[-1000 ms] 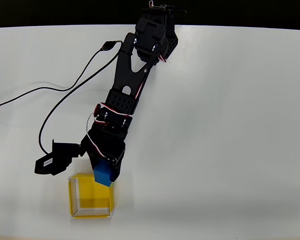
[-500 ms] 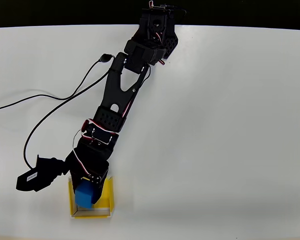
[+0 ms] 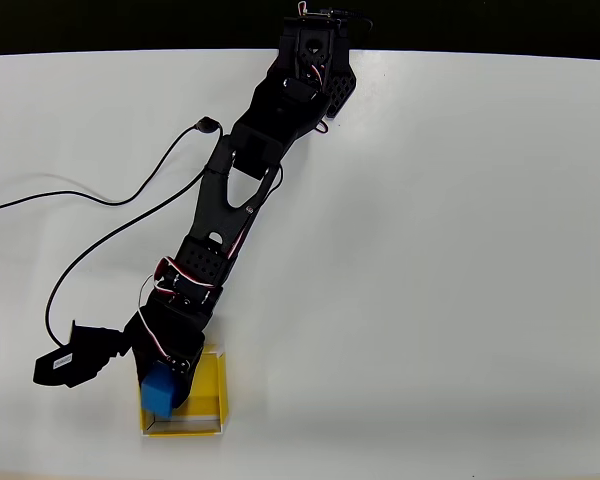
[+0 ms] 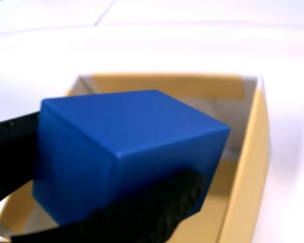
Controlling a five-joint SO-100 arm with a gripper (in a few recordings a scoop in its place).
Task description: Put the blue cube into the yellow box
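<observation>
No readable writing anywhere; a pale label on the black camera module (image 3: 70,362) too small to make out. Plain white table (image 3: 430,250), matte and evenly lit, ending at a black strip along the top of the overhead view. Black cable (image 3: 100,225) curling across the table's left part. Black arm (image 3: 240,190) stretched from the top edge down toward the lower left. Gripper (image 3: 165,385) closed on the blue cube (image 3: 160,393), black fingers (image 4: 147,212) pressed against its sides in the wrist view. Cube held over the left part of the yellow box (image 3: 212,385), above its floor; whether touching the floor, cannot tell. Box near the table's bottom edge, white-grey inner walls (image 4: 86,87) visible.
</observation>
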